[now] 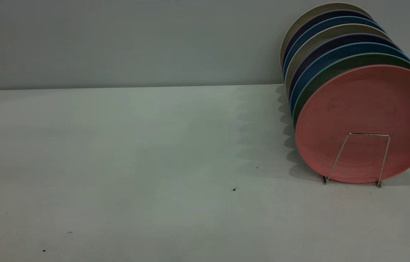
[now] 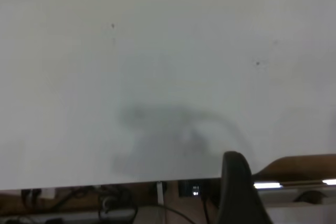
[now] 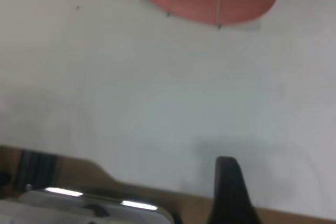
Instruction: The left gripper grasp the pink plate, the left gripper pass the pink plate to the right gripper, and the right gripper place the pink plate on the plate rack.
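From outside, we see the pink plate (image 1: 366,122) at the right of the frame, upright in the plate rack (image 1: 358,159) in front of a row of other plates (image 1: 330,43) on the white table (image 1: 136,174); no gripper appears here. The left wrist view gives us one dark finger of the left gripper (image 2: 239,188) over the table edge, touching nothing, and we cannot tell how wide it stands. The right wrist view likewise shows one finger of the right gripper (image 3: 229,190), holding nothing, its spread unclear, with the plate at top centre.

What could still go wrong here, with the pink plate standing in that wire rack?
The pink plate stands on edge at the front of the plate rack, held back only by one thin wire loop, so a knock might tip it forward onto the table. Seven more plates lean close behind it; a shove could rattle the whole row. One dark claw finger shows near the table's edge, well short of the rack.
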Robot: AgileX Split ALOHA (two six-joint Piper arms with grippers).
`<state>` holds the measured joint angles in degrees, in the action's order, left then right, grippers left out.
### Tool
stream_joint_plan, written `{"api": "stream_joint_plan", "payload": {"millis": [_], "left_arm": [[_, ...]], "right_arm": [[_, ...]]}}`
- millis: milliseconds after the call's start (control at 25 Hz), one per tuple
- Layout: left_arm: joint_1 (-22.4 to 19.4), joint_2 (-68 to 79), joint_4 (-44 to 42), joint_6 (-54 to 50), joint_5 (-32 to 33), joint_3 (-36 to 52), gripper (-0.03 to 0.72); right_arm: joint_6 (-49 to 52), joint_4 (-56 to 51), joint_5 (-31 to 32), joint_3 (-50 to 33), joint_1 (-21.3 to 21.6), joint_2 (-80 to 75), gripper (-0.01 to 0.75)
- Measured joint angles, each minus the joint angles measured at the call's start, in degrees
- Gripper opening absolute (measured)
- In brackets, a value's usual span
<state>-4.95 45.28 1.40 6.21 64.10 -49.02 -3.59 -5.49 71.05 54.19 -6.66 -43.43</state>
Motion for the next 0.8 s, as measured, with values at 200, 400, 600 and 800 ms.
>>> {"api": "stream_joint_plan", "payload": {"millis": [200, 400, 600, 800], "left_arm": [[0.0, -14.0, 0.0, -3.0, -1.3, 10.0, 0.485], [0.3, -27.2, 0.0, -4.0, -0.6, 16.6, 0.485], [4.4, -35.9, -0.7, -4.0, -1.0, 20.1, 0.485], [7.0, -43.7, -1.4, -4.7, 0.8, 20.6, 0.485]], "right_arm": [[-0.5, -0.1, 0.0, -11.5, 0.0, 11.0, 0.512], [-4.1, 0.3, -1.0, -21.8, 0.0, 20.5, 0.512], [-6.7, 0.9, -5.9, -26.5, 0.0, 27.2, 0.508], [-6.9, 1.1, -6.2, -26.7, 0.0, 29.0, 0.505]]}}
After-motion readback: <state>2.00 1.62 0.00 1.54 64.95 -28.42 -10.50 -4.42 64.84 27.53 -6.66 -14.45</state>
